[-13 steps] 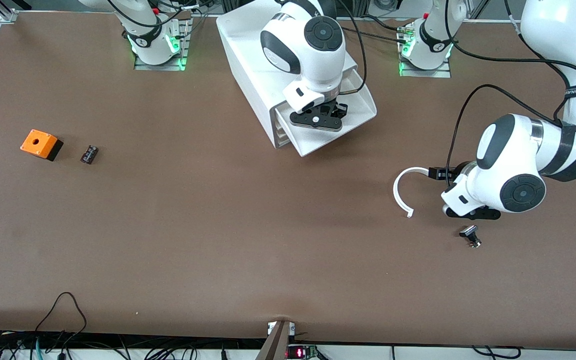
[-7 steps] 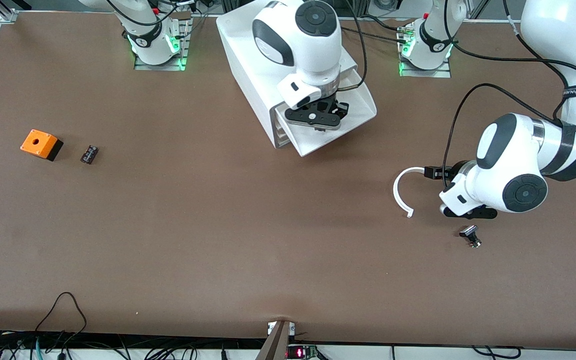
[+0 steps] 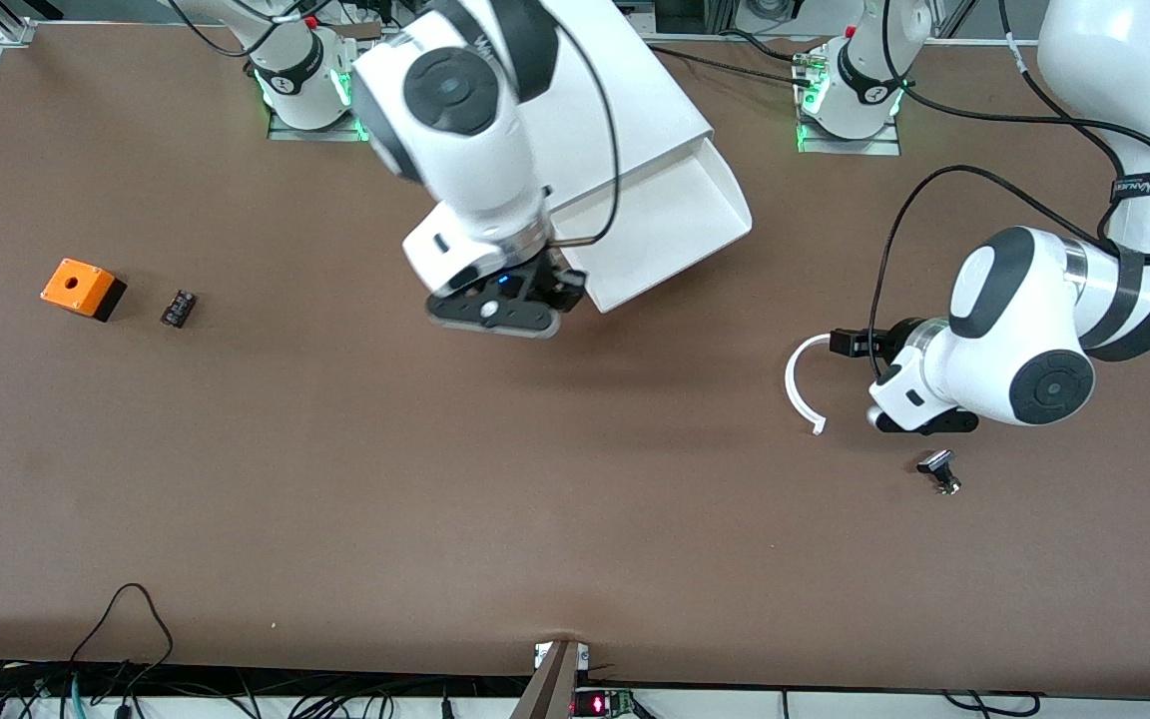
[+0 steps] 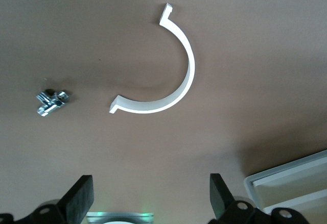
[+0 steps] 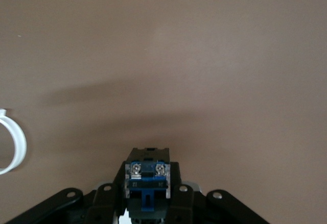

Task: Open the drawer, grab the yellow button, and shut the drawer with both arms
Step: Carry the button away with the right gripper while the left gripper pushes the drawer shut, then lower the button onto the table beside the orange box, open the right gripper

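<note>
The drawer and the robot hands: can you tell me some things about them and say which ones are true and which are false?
1. The drawer is pulled out of the cabinet. True.
2. The right gripper is shut on the button. True.
3. The left gripper holds the white curved piece. False: its fingers are open and the piece lies on the table.
4. The orange box sits inside the drawer. False: it is on the table toward the right arm's end.
5. A small metal part lies on the table nearer to the front camera than the white curved piece. True.
</note>
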### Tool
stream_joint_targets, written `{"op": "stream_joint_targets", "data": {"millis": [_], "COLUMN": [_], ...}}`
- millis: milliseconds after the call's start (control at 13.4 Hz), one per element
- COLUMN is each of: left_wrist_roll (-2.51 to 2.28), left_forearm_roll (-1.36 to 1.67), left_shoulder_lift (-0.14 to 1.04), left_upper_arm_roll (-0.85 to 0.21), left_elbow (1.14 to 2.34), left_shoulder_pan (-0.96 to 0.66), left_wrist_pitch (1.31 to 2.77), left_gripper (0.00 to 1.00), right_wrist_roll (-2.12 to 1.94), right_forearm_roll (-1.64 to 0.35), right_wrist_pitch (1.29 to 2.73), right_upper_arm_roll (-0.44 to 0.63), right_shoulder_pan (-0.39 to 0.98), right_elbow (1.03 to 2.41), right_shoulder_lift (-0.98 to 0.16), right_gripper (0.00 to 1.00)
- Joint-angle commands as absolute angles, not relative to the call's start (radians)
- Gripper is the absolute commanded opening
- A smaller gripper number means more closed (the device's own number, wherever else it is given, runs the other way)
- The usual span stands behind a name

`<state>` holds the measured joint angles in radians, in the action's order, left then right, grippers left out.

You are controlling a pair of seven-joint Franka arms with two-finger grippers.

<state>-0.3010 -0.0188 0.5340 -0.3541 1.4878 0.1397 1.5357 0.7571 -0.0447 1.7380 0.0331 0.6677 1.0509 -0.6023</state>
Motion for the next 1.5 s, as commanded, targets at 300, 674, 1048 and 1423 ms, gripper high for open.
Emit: {"op": "stream_joint_targets", "data": {"millis": [300, 674, 1048, 1423], "left_wrist_roll": [-0.699, -0.937, -1.127, -1.276], "left_forearm_roll": [-0.002, -0.009, -0.009, -0.011], "left_shoulder_lift": [0.499, 0.489, 0.454, 0.451], "left_upper_arm_roll": [-0.492, -0.551, -0.667, -0.778], "left_elbow": [1.545, 1.598, 1.709, 1.749], "left_shoulder_pan": [0.123, 0.046, 0.046, 0.046], "left_wrist_pitch": [1.676, 1.798, 1.868, 1.864], "left_gripper": [1.00, 1.00, 1.00, 1.00], "right_wrist_roll": [0.326, 0.126, 0.034, 0.008], "right_forearm_roll": [-0.060, -0.061, -0.061, -0.133], "right_wrist_pitch": [1.713, 2.052, 2.238, 2.371], "right_upper_arm_roll": [0.233, 0.319, 0.319, 0.319], "right_shoulder_pan": [0.623, 0.574, 0.439, 0.373], "right_elbow": [1.273, 1.668, 1.815, 1.893], "right_shoulder_lift": [-0.565, -0.474, -0.483, -0.532], "right_gripper": [0.00, 0.00, 0.00, 0.00]}}
